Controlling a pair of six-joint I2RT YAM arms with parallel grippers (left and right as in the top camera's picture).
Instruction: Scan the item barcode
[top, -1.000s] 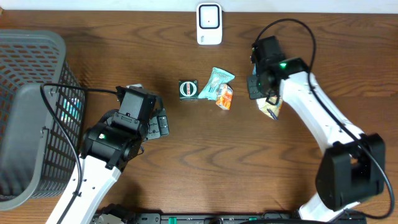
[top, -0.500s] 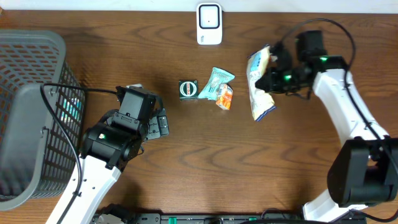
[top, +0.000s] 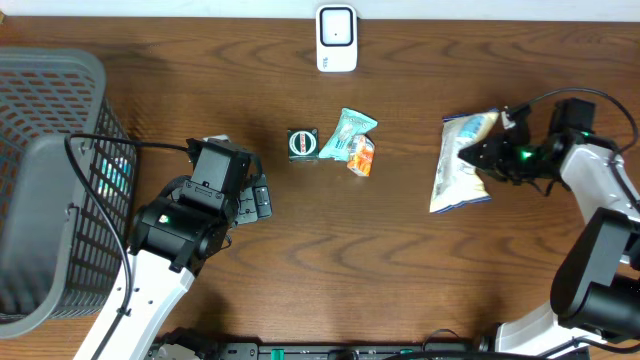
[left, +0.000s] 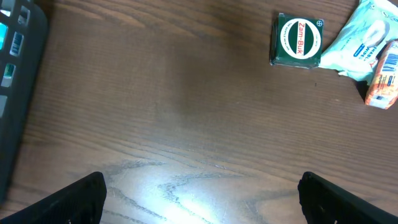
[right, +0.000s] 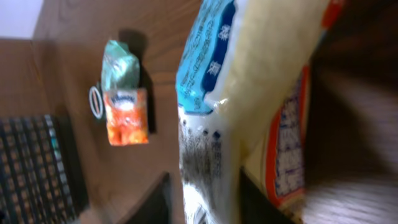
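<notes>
Snack bag (top: 458, 168) is seen against the right tool (top: 485, 155), well right of the scanner (top: 337, 38), apparently raised on edge off the counter (top: 330, 270), probably to expose its barcode; gripped or released cannot be told. Left tool (left: 200, 194) is spread wide, empty, idle.

i count two grippers, left gripper (left: 205, 199) and right gripper (top: 488, 160); one white scanner (top: 337, 38) at top centre; one grey basket (top: 50, 80) at the left edge; one green box (top: 302, 143), one teal packet (top: 350, 130), one orange packet (top: 362, 157) mid-frame; one blue-and-white bag (top: 460, 165) at right.
</notes>
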